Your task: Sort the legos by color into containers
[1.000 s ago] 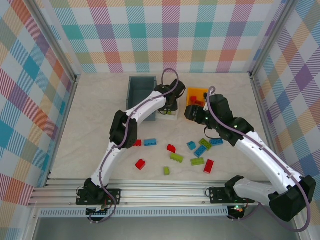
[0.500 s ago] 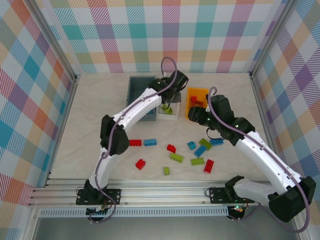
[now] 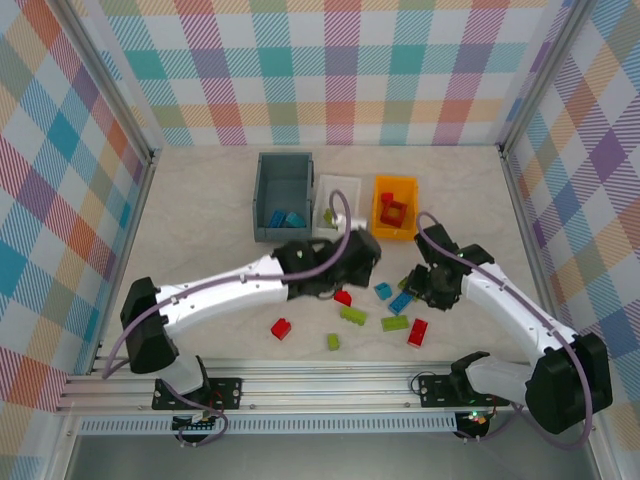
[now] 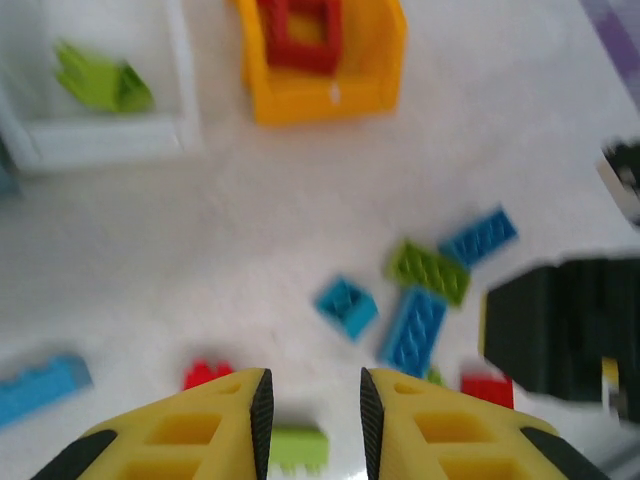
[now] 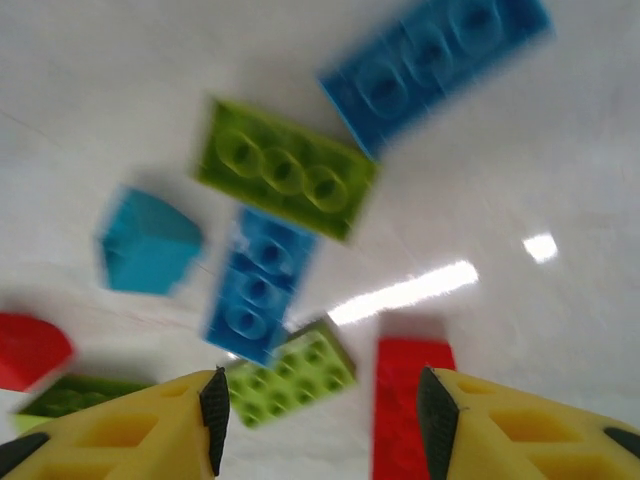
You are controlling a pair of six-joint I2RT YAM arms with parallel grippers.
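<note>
The left arm [image 3: 230, 295] and the right arm [image 3: 510, 310] are built alike: smooth white tubular links joined by bulky black joint housings. A thin lilac cable [image 3: 347, 215] runs along each arm, looping free near the wrist. Each arm stands on a black base [image 3: 185, 385] at the near edge. The left gripper [image 4: 315, 405] and the right gripper [image 5: 320, 405] have chunky yellow fingers [image 4: 190, 435] with rounded slot cut-outs and black inner pads [image 4: 263, 420].
</note>
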